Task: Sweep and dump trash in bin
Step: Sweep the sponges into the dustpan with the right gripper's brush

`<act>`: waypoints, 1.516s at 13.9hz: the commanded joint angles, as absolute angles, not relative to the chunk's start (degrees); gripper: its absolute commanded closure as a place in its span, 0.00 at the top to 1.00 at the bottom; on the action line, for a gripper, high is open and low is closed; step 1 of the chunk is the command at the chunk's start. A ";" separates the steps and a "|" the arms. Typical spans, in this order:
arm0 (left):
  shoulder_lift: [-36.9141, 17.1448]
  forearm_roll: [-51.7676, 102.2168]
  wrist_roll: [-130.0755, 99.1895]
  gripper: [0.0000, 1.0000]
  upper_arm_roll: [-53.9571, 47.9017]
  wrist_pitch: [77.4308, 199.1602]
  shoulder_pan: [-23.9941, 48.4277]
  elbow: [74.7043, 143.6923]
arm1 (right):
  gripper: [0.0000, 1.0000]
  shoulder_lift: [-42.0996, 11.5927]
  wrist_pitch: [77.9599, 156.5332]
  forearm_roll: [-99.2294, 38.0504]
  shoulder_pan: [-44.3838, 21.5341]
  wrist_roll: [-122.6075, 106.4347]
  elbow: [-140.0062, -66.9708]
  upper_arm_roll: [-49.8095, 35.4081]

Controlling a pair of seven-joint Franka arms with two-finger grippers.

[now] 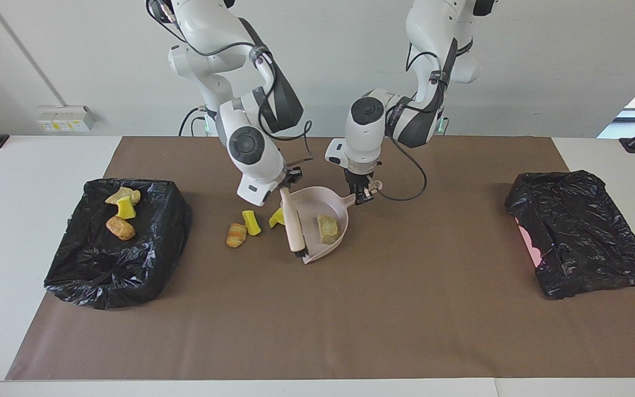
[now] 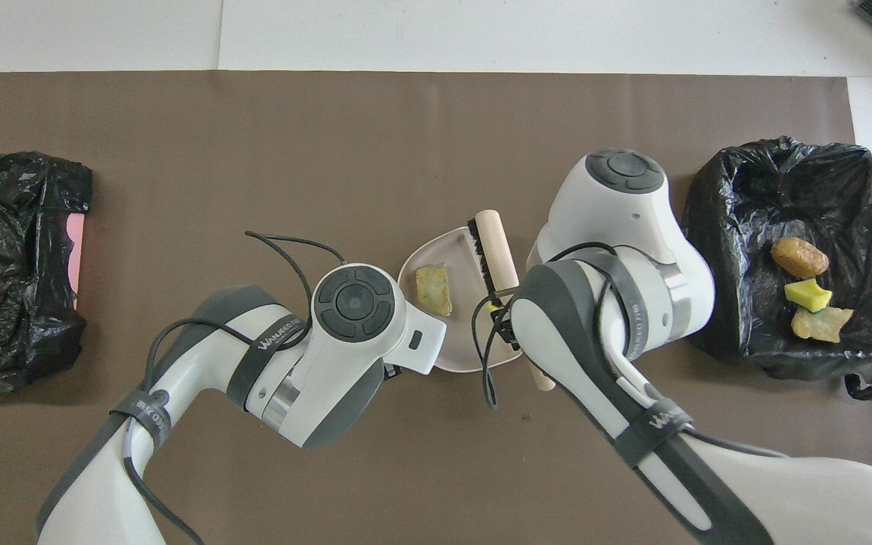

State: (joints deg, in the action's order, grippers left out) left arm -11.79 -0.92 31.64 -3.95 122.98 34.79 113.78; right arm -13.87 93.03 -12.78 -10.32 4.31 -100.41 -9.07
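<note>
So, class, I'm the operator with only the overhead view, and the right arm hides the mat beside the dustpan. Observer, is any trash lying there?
Observer: Yes, three pieces on the mat: a tan scrap, a yellow scrap and a second yellow scrap beside the brush.
Operator: What holds the dustpan?
Observer: The left gripper, shut on the dustpan handle.
Operator: And the brush?
Observer: The right gripper is shut on its handle, over the dustpan's rim.
</note>
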 commanded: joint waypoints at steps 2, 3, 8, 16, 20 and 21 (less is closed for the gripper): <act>-9.93 -1.05 31.46 0.00 -3.43 124.54 35.07 116.10 | 0.00 -7.13 87.10 -6.29 -3.78 2.37 -104.13 -9.32; -9.93 -1.05 31.46 0.00 -3.43 124.45 35.16 116.10 | 0.00 -5.20 90.06 -1.37 -3.78 3.94 -108.07 -9.32; -9.84 -1.14 31.38 0.00 -3.43 124.28 35.25 116.10 | 0.00 -1.32 100.09 7.37 -2.63 7.38 -123.91 -9.32; -9.84 -1.14 31.55 0.00 -3.43 124.28 35.07 116.19 | 0.00 -5.26 109.84 -6.03 -12.37 7.56 -126.21 -9.76; -9.84 -1.14 31.64 0.00 -3.52 124.28 34.98 116.19 | 0.00 -8.61 112.15 -15.89 -16.26 7.56 -120.78 -9.84; -9.84 -1.06 31.64 0.00 -3.52 124.28 34.98 116.19 | 0.00 -9.05 112.24 -18.00 -16.26 7.47 -120.07 -9.84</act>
State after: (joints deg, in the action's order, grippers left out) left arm -11.78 -0.92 31.65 -3.96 122.98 34.79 113.81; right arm -6.96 112.39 -14.07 -16.73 7.61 -123.11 -9.62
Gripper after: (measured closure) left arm 0.683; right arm 0.736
